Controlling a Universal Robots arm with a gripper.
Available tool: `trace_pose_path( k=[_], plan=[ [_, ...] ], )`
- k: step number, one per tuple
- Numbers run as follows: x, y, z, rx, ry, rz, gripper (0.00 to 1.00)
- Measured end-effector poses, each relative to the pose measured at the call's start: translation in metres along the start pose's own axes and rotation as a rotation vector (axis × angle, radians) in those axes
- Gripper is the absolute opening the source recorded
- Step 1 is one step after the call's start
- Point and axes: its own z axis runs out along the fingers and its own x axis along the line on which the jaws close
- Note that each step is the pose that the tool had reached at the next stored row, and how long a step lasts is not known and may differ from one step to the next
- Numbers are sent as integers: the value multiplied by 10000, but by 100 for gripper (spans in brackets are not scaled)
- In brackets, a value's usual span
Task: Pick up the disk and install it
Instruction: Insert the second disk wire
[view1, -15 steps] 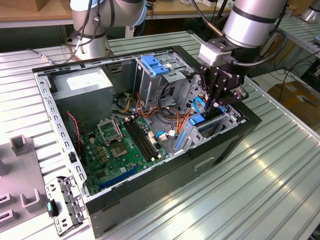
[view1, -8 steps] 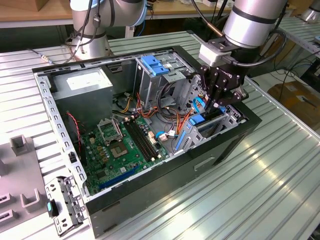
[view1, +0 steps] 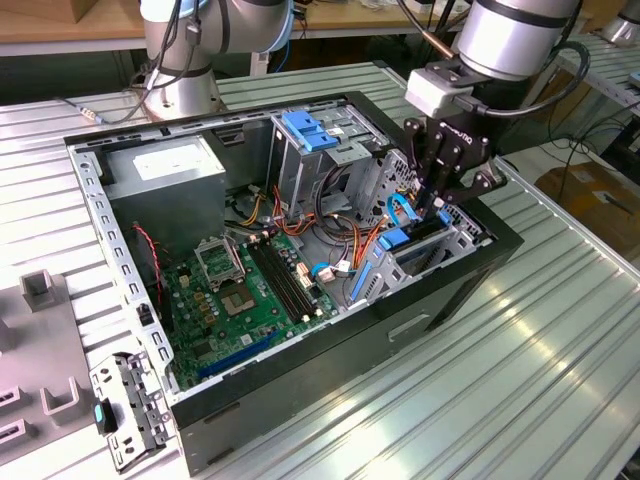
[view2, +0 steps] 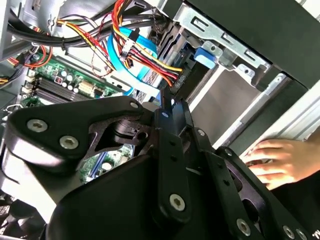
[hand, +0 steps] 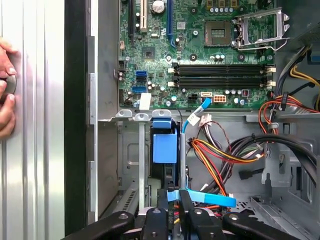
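The gripper (view1: 437, 208) hangs over the drive bay at the front corner of the open computer case (view1: 300, 400), toward the exterior view's right. Its fingers (hand: 172, 202) are drawn close together and reach down into the bay; they seem to pinch the upper edge of the disk (hand: 165, 150), though the contact itself is hidden, so a firm clamp is only a fair guess.

The disk stands on edge inside the bay, already sunk between the metal walls, with its blue rail (view1: 395, 240) showing at the top. In the first wrist view its blue end tab lies just beside the bay's metal lip, near the green motherboard (hand: 200, 50). Its long axis seems to run along the bay, parallel to the case's front wall, and its broad faces are upright.

It is a stiff, dense thing, heavy for its bulk, with smooth metal faces that would slip under a light pinch. The plastic rails are the weaker parts and could flex or snap if forced. The best hold is across the thin body at mid-length, clear of the rails.

Red, yellow and orange wires (hand: 220, 155) crowd close beside the bay. A person's hand (view2: 280, 160) rests on the worktop (view1: 560, 340) outside the case.
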Motion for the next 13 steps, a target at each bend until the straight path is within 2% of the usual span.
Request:
trace_pose_path(
  k=[2, 4, 13],
  plan=[
    [0, 0, 0, 0, -2, 0, 22],
    [0, 0, -3, 0, 0, 0, 11],
    [1, 0, -16, 0, 0, 0, 11]
  ],
)
